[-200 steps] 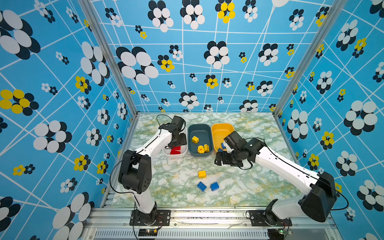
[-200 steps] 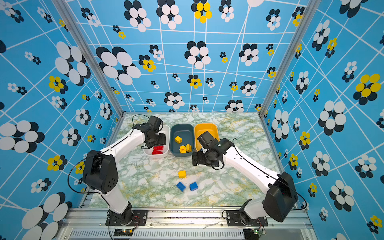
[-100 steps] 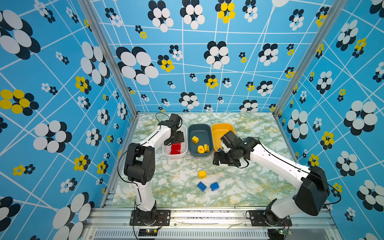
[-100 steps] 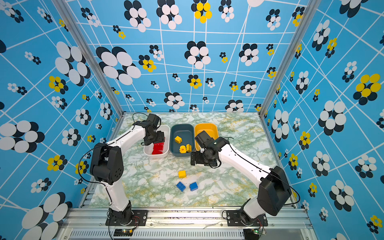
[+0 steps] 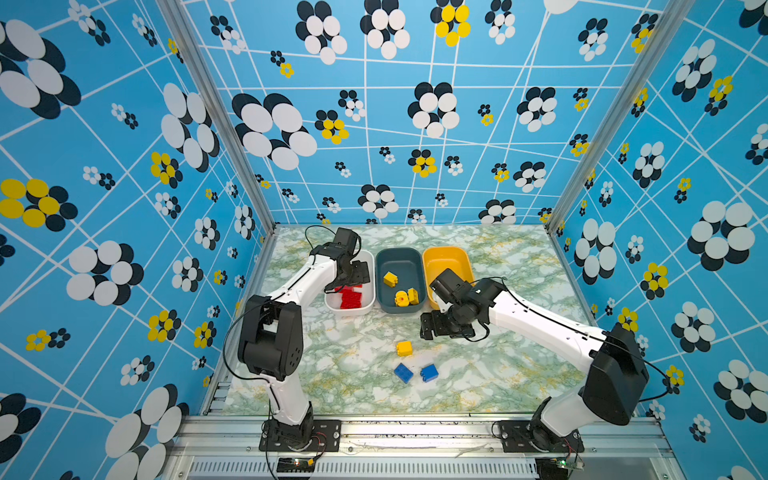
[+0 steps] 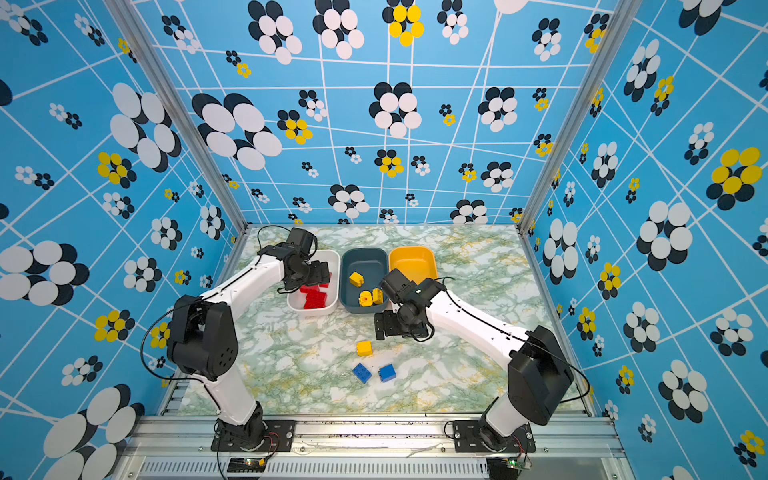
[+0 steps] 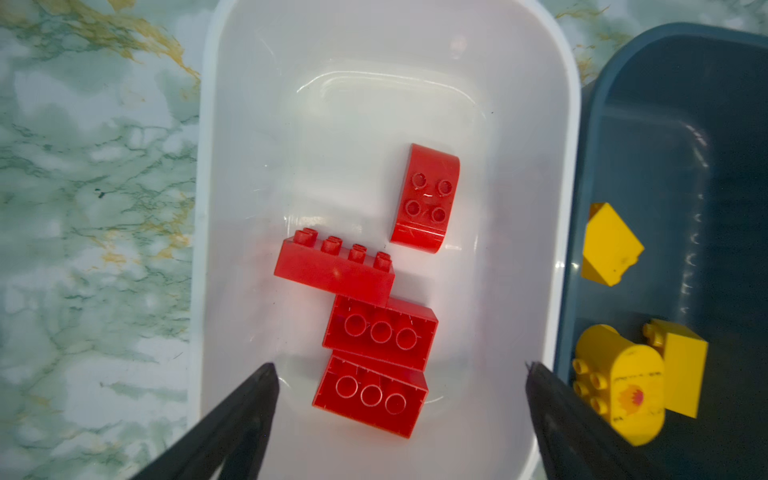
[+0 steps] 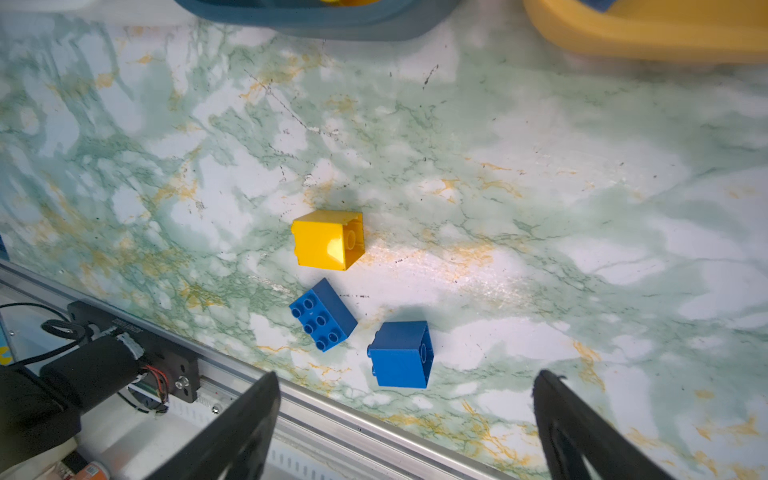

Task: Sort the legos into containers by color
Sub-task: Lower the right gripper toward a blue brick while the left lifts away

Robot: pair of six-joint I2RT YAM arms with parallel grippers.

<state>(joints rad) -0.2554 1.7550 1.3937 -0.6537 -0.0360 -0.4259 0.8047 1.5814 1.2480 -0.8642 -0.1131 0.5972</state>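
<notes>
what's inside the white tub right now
Four red bricks lie in the white tub, two upside down, nothing else. In a top view the left gripper covers its far end; the left wrist view shows that end bare.

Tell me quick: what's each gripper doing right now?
Left gripper: open, empty, above the white tub.
Right gripper: open, empty, over the marbled table.

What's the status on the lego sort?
Left gripper open over white tub, four red bricks inside. Right gripper open; yellow brick, two blue bricks loose on table. Nothing blocking.
</notes>
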